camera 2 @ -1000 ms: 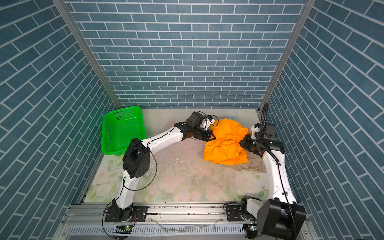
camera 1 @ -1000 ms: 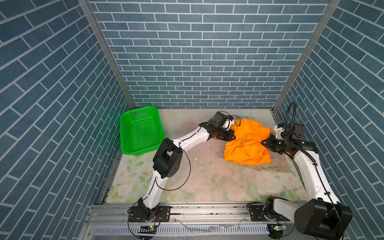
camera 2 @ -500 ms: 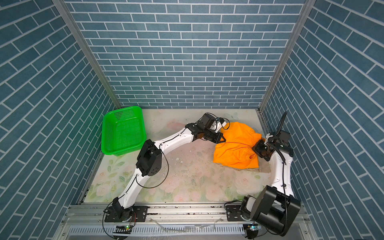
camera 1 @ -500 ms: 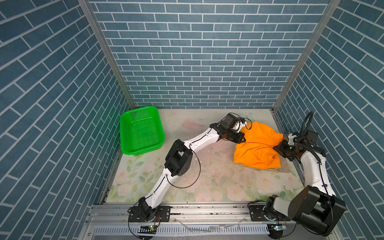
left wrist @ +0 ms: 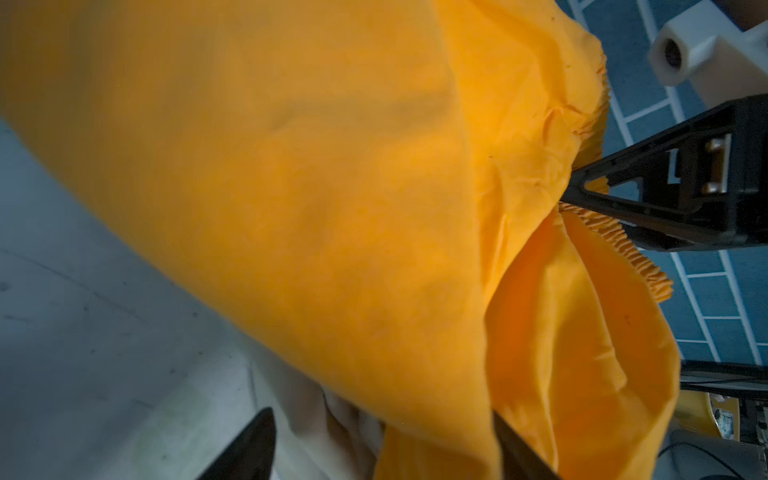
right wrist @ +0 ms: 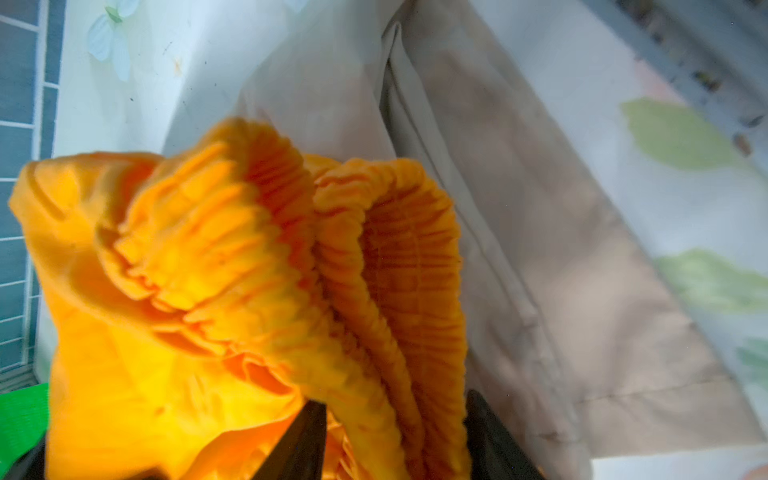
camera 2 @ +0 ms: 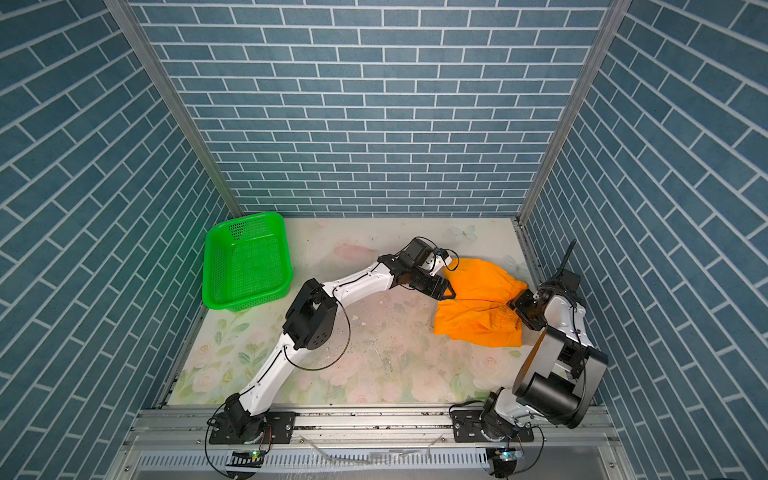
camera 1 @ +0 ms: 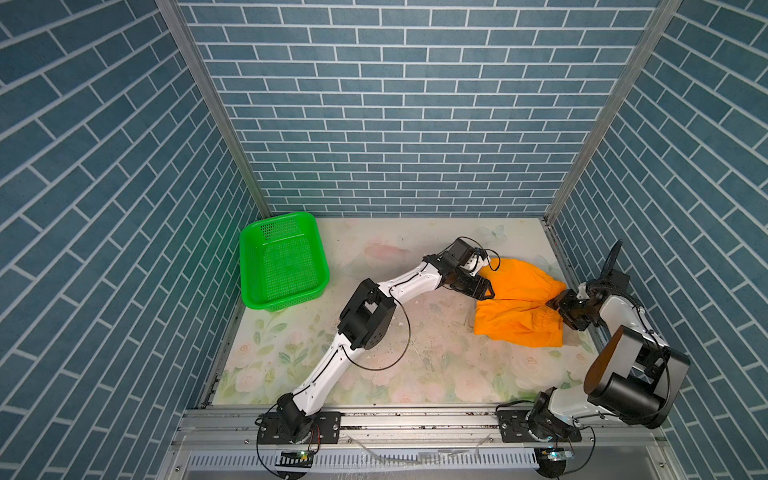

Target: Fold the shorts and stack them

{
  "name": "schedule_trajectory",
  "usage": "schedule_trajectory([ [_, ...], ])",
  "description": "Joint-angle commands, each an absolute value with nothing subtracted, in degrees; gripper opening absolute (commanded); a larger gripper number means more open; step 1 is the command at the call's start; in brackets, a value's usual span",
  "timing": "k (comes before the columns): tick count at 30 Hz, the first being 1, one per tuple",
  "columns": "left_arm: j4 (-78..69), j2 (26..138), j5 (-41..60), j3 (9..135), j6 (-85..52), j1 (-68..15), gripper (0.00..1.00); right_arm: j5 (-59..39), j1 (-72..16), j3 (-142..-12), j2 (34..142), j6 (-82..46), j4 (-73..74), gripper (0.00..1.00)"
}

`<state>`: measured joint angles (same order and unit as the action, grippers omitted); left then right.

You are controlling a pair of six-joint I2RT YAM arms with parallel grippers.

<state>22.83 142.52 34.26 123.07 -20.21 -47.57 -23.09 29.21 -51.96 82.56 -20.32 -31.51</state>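
Observation:
The orange shorts (camera 1: 519, 307) (camera 2: 478, 311) lie crumpled at the right of the table, on top of the beige shorts (right wrist: 540, 208). Only slivers of the beige pair (camera 1: 575, 338) show in the top views. My left gripper (camera 1: 486, 291) (left wrist: 382, 419) is at the orange pair's left edge, open wide, with a fold of orange cloth hanging loosely between its fingers. My right gripper (camera 1: 559, 305) (right wrist: 395, 399) is at their right edge, open. The gathered orange waistband (right wrist: 374, 270) stands between its fingers (right wrist: 303, 436), which no longer pinch it.
A green perforated basket (camera 1: 286, 301) (camera 2: 249, 301) stands at the back left, with nothing showing inside. The right arm's elbow is folded close to the right wall. The table has a floral cover (camera 1: 415, 365).
Both arms carried the orange shorts to the right and lowered them onto the beige pair. Both grippers, shut on the cloth before, have opened.

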Motion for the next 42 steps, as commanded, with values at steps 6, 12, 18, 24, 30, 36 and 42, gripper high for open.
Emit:
schedule_trajectory([
  [6,24.27,134.55,30.90,122.22,-19.27,-43.03,1.00,-13.99,28.48,-61.31,73.53,-20.34,-38.40,0.65],
  [12,25.50,122.40,26.63,110.08,-19.61,-38.18,1.00,-3.91,14.98,-64.49,67.93,-22.15,-48.91,0.68],
  [18,20.55,111.09,24.79,91.14,-21.64,-35.10,1.00,-0.56,-0.51,-60.56,67.91,-29.15,-50.06,0.72],
  [24,17.67,104.41,23.23,78.74,-22.53,-33.97,1.00,1.69,-3.25,-54.18,75.67,-30.75,-43.29,0.73],
  [30,16.62,101.97,23.47,73.52,-22.76,-33.19,1.00,1.34,-3.06,-50.37,86.16,-32.62,-35.85,0.73],
  [36,15.47,101.69,24.54,72.17,-22.77,-32.45,1.00,-0.35,-2.69,-50.46,94.49,-33.53,-31.39,0.73],
  [42,14.87,100.32,23.75,69.83,-23.37,-31.38,1.00,2.13,-1.75,-58.27,100.75,-30.28,-32.33,0.73],
])
